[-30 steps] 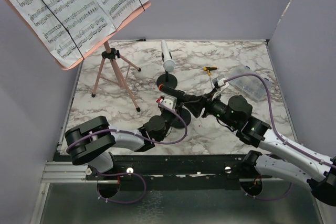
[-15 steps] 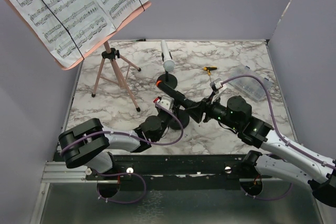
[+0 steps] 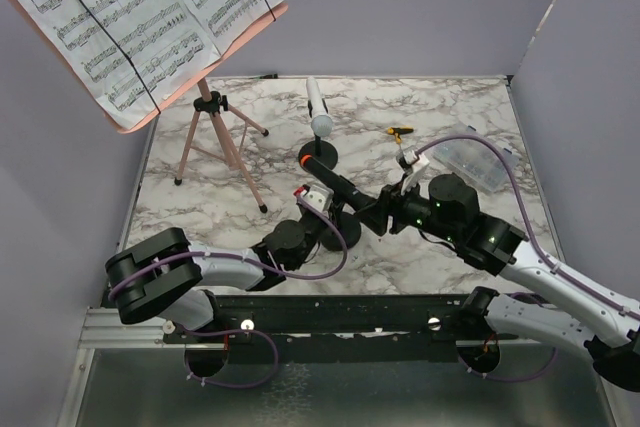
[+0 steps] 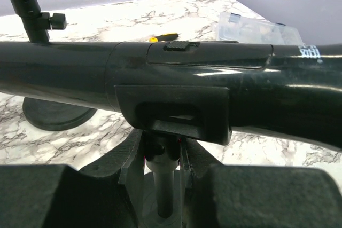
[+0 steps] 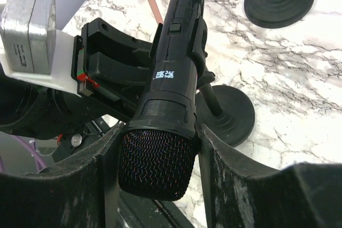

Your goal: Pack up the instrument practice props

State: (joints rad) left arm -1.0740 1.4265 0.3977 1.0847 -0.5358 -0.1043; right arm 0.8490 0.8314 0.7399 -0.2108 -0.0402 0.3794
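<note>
The long black microphone (image 3: pixel 337 185) lies in the middle of the overhead view, cradled in the clip (image 4: pixel 173 113) of a black round-based holder (image 5: pixel 227 115) that stands on the surface. Its long axis runs diagonally, with the red-ringed tail toward the upper left of that frame. The mesh head is toward the lower right and points straight into the right gripper (image 5: pixel 159 148). That gripper is about half closed, one finger pressed on each side of the head, so it has hold of the microphone.

The left gripper (image 4: pixel 162 158) reaches in from the lower left and is closed narrowly on the holder's thin stem just below the clip. The contact itself is in shadow, so this is probably a firm pinch, not certainly. I judge the coming move is for the right gripper to let go of the head and grip the microphone anew, while the left arm steadies the holder.

Toward the top centre, a white microphone (image 3: pixel 318 107) sits on a second black round-based holder (image 3: pixel 318 155). At the upper left, a pink tripod music rest (image 3: pixel 212 132) carries white sheet-music pages (image 3: pixel 150 17) under black bands. A small yellow-handled screwdriver (image 3: pixel 400 131) and a clear plastic compartment box (image 3: pixel 478 162) lie at the right. The surface (image 3: pixel 200 209) is white marble pattern with grey veins, enclosed by plain grey-lilac walls (image 3: pixel 420 7).
</note>
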